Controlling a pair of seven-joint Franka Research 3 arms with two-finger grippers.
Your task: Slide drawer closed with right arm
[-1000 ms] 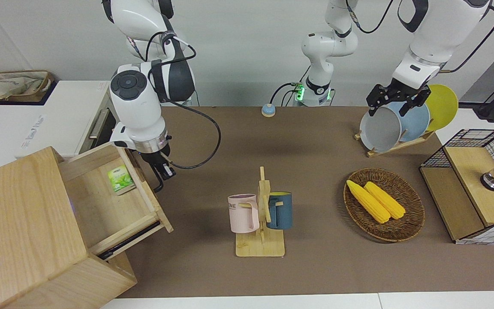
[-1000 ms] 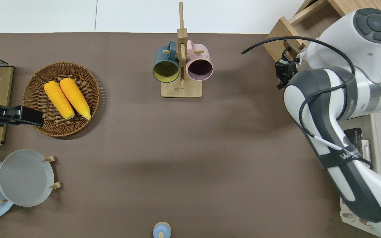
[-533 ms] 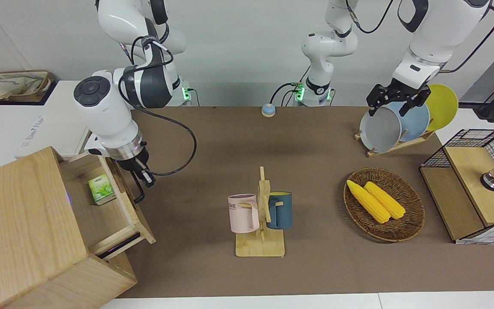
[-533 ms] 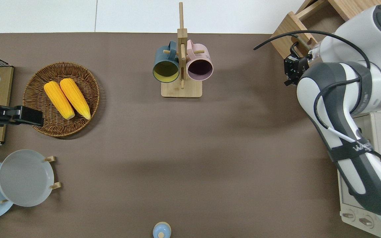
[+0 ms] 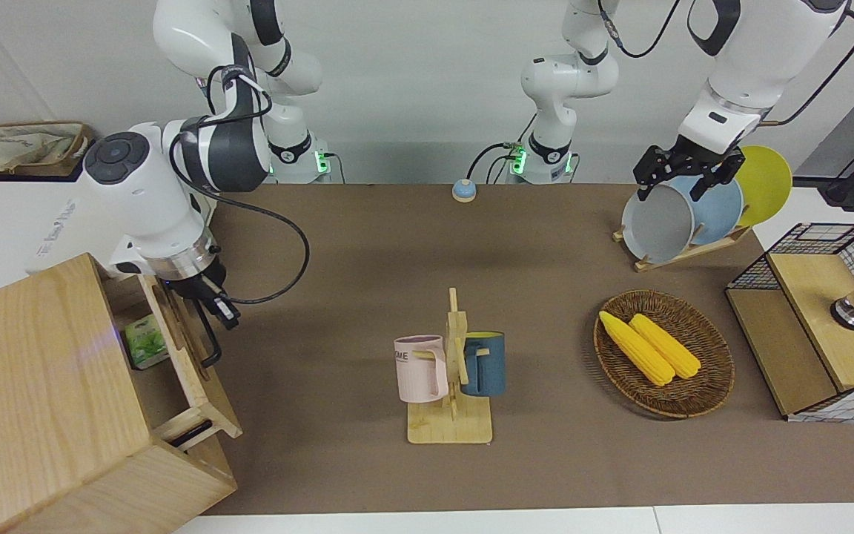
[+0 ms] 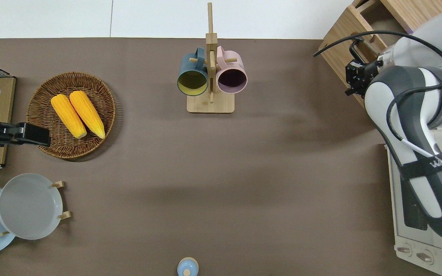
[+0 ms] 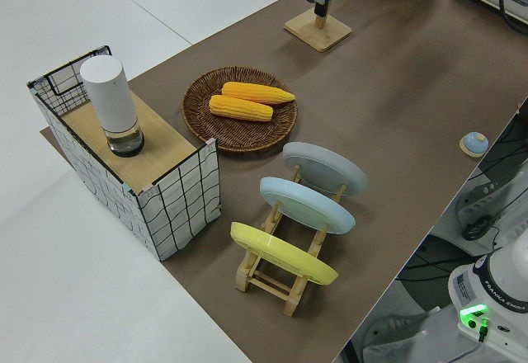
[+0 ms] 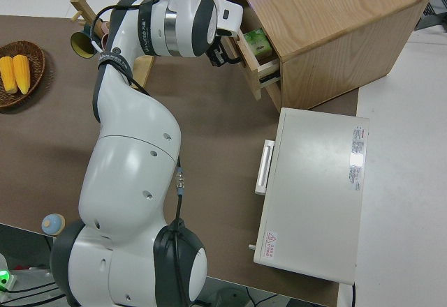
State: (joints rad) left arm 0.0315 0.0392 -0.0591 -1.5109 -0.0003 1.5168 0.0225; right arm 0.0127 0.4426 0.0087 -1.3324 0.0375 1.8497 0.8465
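Note:
The drawer (image 5: 191, 354) of the pale wooden cabinet (image 5: 41, 386) stands partly open, with a green box (image 5: 145, 340) inside. Its black bar handle (image 5: 210, 335) faces the table's middle. My right gripper (image 5: 222, 305) is shut and rests against the drawer front, by the end of the handle nearer to the robots. The overhead view shows the gripper (image 6: 353, 78) beside the drawer front (image 6: 340, 46) and the handle (image 6: 356, 45). The right side view shows the gripper (image 8: 222, 49) at the drawer (image 8: 257, 59). My left arm is parked, its gripper (image 5: 683, 178) open.
A white oven (image 6: 409, 214) stands beside the cabinet, nearer to the robots. A mug rack (image 5: 451, 371) stands mid-table. A basket with corn (image 5: 709, 386), a plate rack (image 5: 686, 215) and a wire-mesh box (image 5: 820, 319) are toward the left arm's end. A blue bell (image 5: 463, 190) sits near the robots.
The drawer has slid well into the cabinet, and my right gripper has moved with it, staying against its front. The left arm has not moved.

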